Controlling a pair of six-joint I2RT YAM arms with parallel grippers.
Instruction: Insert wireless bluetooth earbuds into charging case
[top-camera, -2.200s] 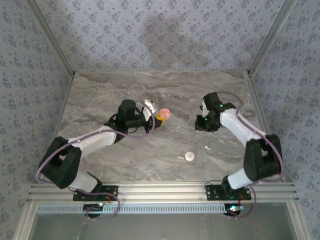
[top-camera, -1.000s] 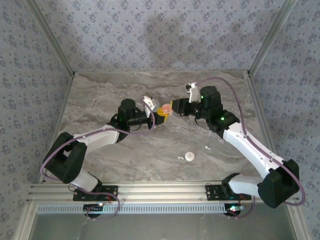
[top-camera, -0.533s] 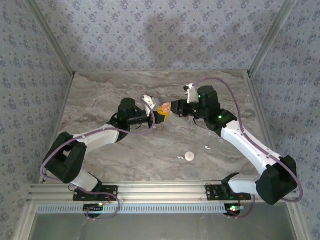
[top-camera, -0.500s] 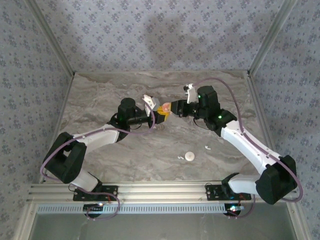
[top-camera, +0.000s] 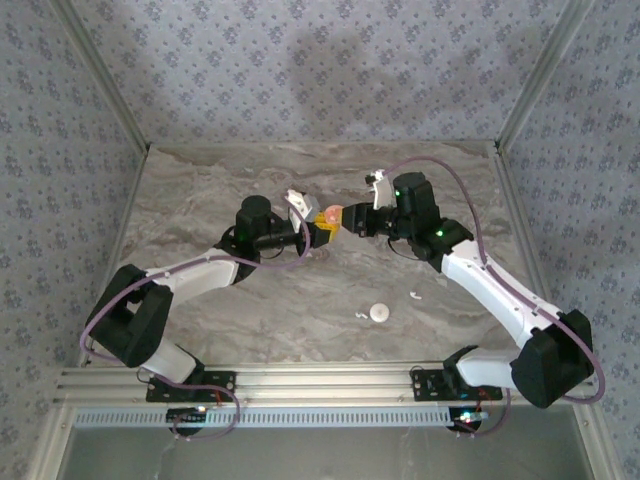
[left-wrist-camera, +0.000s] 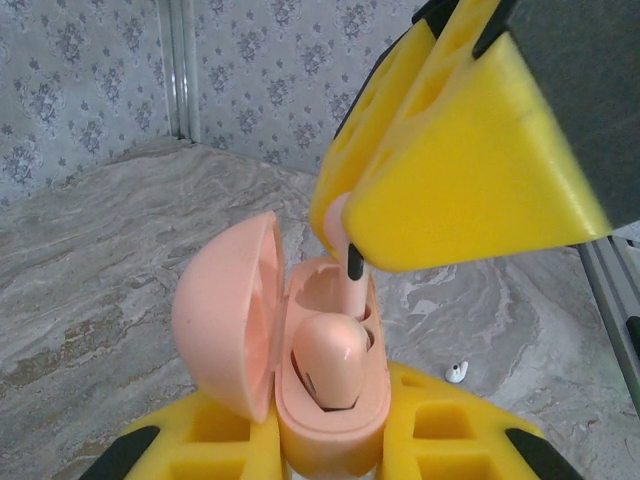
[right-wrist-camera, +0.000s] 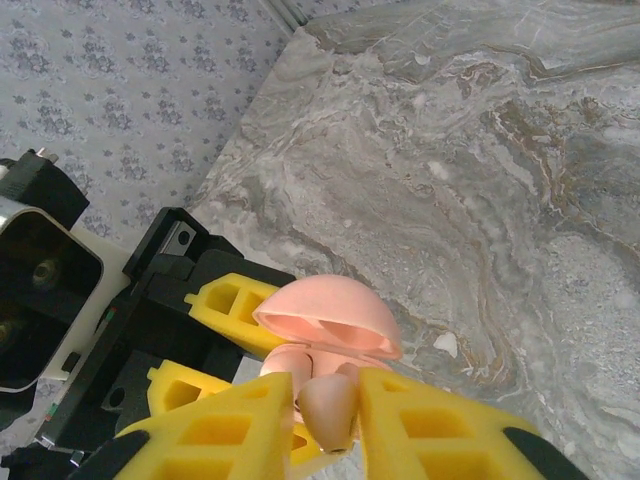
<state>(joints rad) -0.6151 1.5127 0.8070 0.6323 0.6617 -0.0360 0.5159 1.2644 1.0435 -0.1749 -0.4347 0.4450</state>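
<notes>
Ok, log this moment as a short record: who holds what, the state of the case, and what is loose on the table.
left jaws: shut on the pink case
lid: open, swung to one side
seated earbud: pink, resting in its slot
right jaws: shut on the second earbud, pink, stem reaching into the empty slot
table: white round case; white earbud close beside it; another white earbud nearer the right arm
stage: second earbud not yet seated

Illumination is even, diffuse and moderately bright, arriving from overhead. Soft dark shadows lie on the rear wall (top-camera: 330, 65) in the top view. In the wrist views, the nearest yellow fingers (right-wrist-camera: 215, 435) render slightly soft.
</notes>
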